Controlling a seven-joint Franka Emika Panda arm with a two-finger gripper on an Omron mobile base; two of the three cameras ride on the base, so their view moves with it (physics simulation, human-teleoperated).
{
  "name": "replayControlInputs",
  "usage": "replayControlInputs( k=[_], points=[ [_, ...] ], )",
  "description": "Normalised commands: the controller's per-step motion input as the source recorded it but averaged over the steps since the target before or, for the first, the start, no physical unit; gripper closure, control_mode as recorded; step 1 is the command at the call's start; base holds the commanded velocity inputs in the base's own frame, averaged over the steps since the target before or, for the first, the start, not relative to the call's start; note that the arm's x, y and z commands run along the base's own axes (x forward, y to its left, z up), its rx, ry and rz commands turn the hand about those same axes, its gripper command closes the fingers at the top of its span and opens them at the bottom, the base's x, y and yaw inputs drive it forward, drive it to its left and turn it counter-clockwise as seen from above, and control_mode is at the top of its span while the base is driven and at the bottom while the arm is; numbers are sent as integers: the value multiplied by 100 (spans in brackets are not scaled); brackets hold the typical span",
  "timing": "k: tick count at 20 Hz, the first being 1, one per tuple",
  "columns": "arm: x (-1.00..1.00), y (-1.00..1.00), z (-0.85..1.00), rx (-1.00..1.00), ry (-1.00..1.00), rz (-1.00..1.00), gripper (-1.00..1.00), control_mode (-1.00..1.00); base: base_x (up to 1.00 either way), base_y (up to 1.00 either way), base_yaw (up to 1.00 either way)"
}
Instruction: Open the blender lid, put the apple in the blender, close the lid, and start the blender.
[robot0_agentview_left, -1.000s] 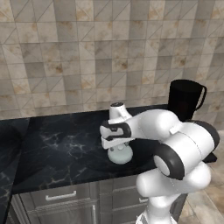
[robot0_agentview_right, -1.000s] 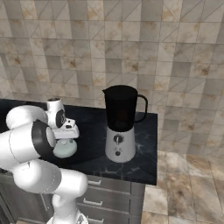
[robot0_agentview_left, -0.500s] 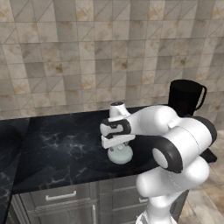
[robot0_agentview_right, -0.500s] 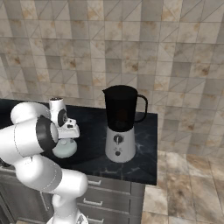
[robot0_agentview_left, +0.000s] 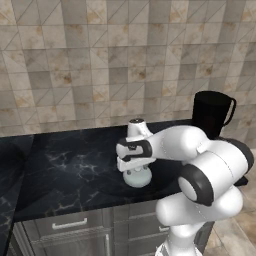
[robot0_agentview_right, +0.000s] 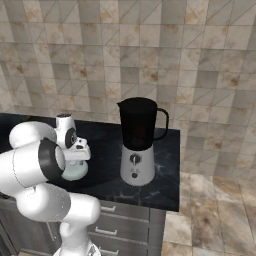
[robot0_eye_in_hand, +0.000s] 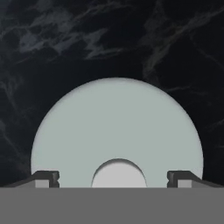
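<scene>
The blender lid (robot0_eye_in_hand: 117, 131) is a pale grey-white disc lying flat on the black marble counter, its small knob (robot0_eye_in_hand: 119, 173) near the bottom of the hand view. My gripper (robot0_eye_in_hand: 113, 179) hangs just above it, open, with the fingertips (robot0_eye_in_hand: 43, 178) wide apart on either side of the knob and nothing between them. From the base views the lid (robot0_agentview_left: 137, 178) (robot0_agentview_right: 75, 172) sits under the hand (robot0_agentview_left: 134, 160). The blender (robot0_agentview_right: 138, 145) stands to the right with its dark jar (robot0_agentview_left: 212, 112) uncovered. The apple is out of view.
The dark counter (robot0_agentview_left: 65, 165) runs left from the lid. Its right end (robot0_agentview_right: 172, 165) drops off just past the blender. A tiled wall (robot0_agentview_left: 100, 65) backs the counter, and drawers (robot0_agentview_left: 70, 225) sit below its front edge.
The hand has stayed at about the same height above the lid and the arm's elbow has shifted. The lid lies in the same spot on the counter.
</scene>
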Motion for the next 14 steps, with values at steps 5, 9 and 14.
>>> replayControlInputs(
  k=[5, 9, 14],
  points=[
    [-3, 0, -27, 0, 0, 0, -100, -100, 0, 0, 0],
    [-1, 0, -41, 0, 0, 0, 100, -100, 0, 0, 0],
    [-5, -5, -27, 4, 0, 0, 100, -100, 0, 0, 0]
  ],
)
